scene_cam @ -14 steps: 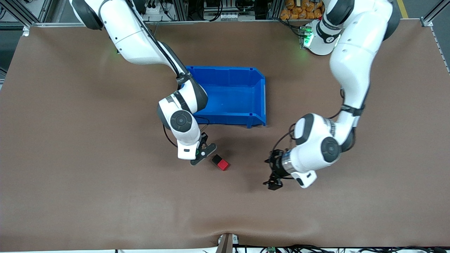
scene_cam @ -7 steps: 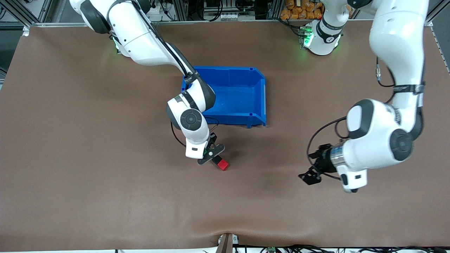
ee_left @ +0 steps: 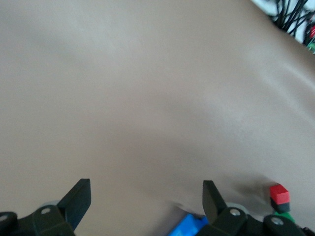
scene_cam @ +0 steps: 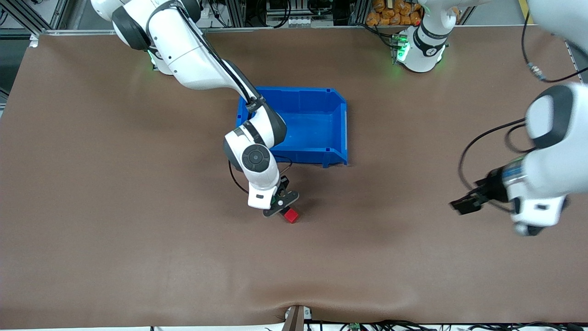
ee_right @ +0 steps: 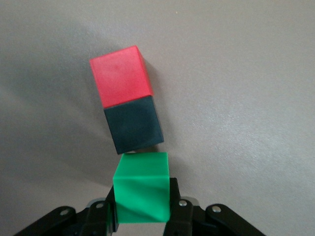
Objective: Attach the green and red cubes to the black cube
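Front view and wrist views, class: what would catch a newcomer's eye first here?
Probably the row of cubes: the right gripper holds the green cube against the black cube, which is already joined to the red cube, nearer the front camera than the blue bin. The left gripper hangs open toward its arm's end of the table.

From the front, the right gripper hides the black cube and green cube, leaving only the red cube at its 4 o'clock. The left arm's upper links run off the frame's edge.
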### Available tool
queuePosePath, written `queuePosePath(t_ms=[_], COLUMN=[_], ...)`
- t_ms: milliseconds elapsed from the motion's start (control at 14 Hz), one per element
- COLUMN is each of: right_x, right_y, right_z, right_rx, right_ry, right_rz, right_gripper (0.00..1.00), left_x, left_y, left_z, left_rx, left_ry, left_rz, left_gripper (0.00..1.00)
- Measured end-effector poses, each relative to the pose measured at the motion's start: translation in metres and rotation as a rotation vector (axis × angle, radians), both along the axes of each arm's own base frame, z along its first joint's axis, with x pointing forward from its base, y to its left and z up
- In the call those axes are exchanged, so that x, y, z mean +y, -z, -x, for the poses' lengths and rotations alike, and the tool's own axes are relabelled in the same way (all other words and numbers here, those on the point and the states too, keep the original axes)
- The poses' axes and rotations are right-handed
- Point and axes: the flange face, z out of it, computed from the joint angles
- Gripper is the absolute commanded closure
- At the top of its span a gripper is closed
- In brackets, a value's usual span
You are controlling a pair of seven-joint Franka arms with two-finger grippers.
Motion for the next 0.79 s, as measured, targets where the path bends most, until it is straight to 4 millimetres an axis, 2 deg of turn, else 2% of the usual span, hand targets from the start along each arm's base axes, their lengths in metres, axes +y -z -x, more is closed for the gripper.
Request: queuePosePath(t_ms=[143,286,357,429,643,786], right_x=[0.002,0.003,0.004,0.004,0.007,0.01], right_y=[0.003,0.005,0.007,0.008,0.01,0.009], right_z=[-0.001,-0.002,-0.002,-0.003,-0.001,0.001], right_rx=[-0.001,-0.002,-0.002,-0.002,-0.003,-0.004], right_ry=[0.001,0.001,0.001,0.0,-0.003,-0.008], right_rz=[-0.001,-0.002,-0.002,-0.001,-0.001,-0.002], right_gripper=[1.0,1.0,0.43,0.0,0.0,0.0], left_x=[0.03,0.051,0.054,0.051,0.018,0.008], left_y=[-0.035,-0.065,-0.073,-0.076,-0.068,-0.063], left_z=[0.01,0.022,0.028,0.033,0.051,0.058], left_rx=[-0.058,-0.099,-0.101,-0.09,0.029,0.063], left_ry=[0.131,0.288,0.345,0.382,0.463,0.479], left_rz=[-0.023,-0.041,-0.046,-0.046,-0.007,0.019], left_gripper=[0.0,0.0,0.0,0.0,0.0,0.0])
